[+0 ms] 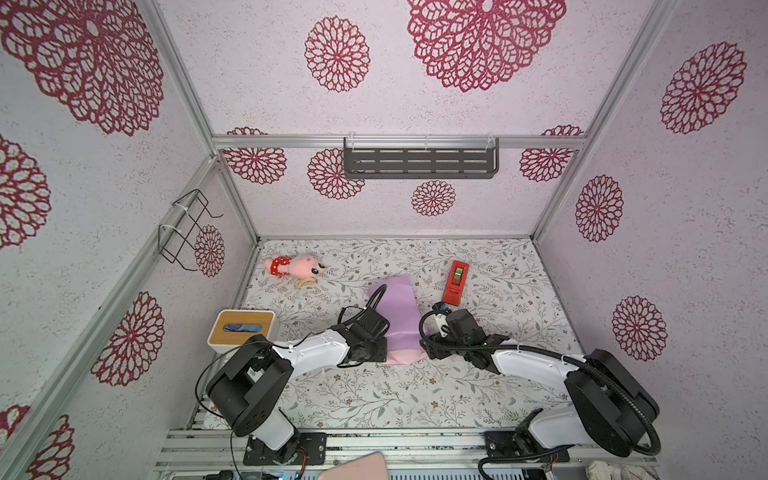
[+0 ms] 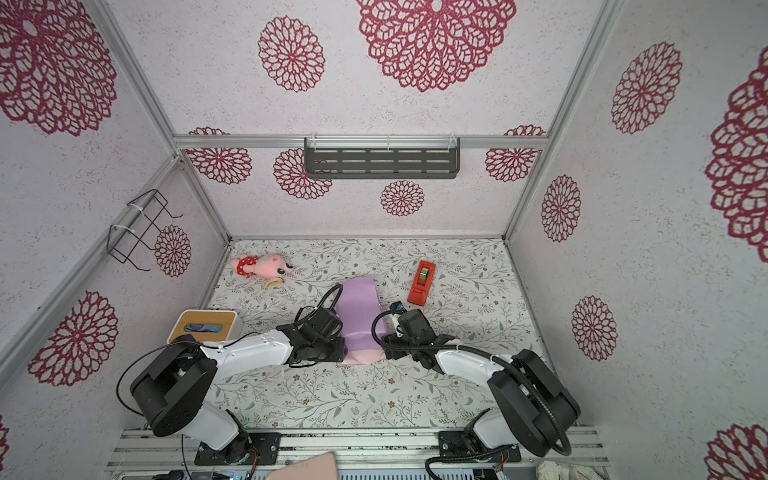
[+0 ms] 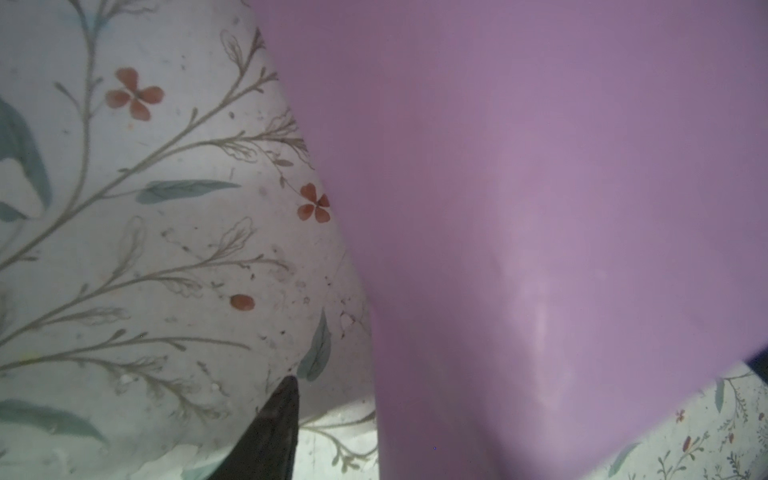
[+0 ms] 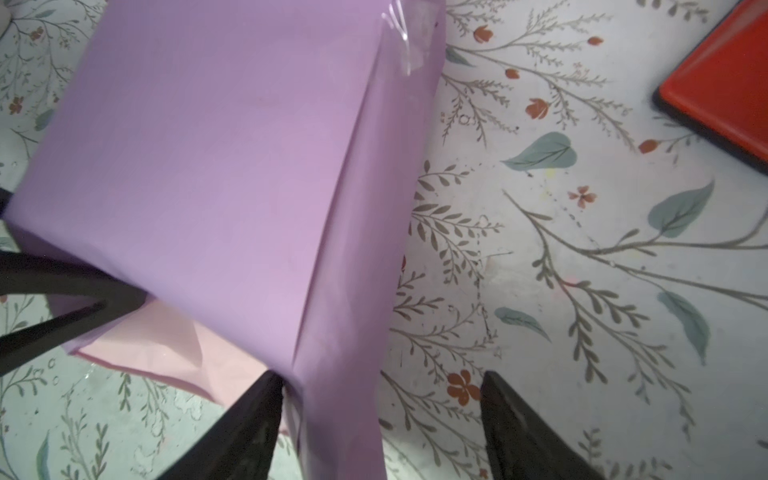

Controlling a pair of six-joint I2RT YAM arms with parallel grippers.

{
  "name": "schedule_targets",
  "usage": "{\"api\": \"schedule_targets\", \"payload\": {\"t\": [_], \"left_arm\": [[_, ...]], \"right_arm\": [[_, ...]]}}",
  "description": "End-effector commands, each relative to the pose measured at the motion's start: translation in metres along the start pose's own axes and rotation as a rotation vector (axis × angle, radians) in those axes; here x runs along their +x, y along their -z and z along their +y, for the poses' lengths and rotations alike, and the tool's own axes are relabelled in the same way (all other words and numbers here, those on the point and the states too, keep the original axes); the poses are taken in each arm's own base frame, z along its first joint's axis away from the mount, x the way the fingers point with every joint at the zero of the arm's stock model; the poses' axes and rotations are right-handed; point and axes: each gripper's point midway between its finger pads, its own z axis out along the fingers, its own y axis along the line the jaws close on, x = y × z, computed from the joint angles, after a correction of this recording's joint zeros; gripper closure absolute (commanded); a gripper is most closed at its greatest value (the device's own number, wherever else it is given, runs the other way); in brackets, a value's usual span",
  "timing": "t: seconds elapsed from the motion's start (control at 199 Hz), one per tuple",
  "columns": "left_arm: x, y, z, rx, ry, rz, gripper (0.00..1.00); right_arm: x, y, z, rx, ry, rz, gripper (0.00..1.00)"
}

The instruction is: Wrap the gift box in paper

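The paper lies mid-worktop as a lilac sleeve with a bit of clear tape on its seam. The gift box is out of sight; I judge it sits inside. The near end is not closed, and the pink inner face shows at its mouth. My right pincer stands open astride the sleeve's side wall there, one finger touching the paper. My left pincer is at the opposite corner; whether it pinches I cannot tell. I take the step to be folding the near end. Next I should press that wall inward, flat and gently, then fetch tape from the red dispenser.
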Motion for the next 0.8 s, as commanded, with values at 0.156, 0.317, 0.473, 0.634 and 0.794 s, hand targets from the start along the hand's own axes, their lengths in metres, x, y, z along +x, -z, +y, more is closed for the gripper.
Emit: {"api": "schedule_targets", "payload": {"t": [0.156, 0.317, 0.473, 0.634, 0.794], "left_arm": [[-0.011, -0.004, -0.014, 0.016, 0.053, -0.055, 0.55], [-0.013, -0.010, -0.009, -0.015, 0.085, -0.077, 0.62], [-0.017, -0.010, -0.007, -0.029, 0.098, -0.097, 0.67], [-0.017, -0.009, -0.008, -0.024, 0.118, -0.098, 0.71], [-0.016, -0.008, -0.007, -0.031, 0.120, -0.098, 0.76]], "right_arm": [[-0.013, -0.013, 0.006, -0.039, -0.005, -0.051, 0.48], [-0.013, -0.019, 0.008, -0.053, -0.021, -0.062, 0.59], [-0.014, -0.022, 0.006, -0.035, -0.049, -0.073, 0.66], [-0.009, -0.024, 0.000, 0.030, -0.074, -0.064, 0.71], [-0.006, -0.023, -0.006, 0.122, -0.106, -0.056, 0.79]]}}
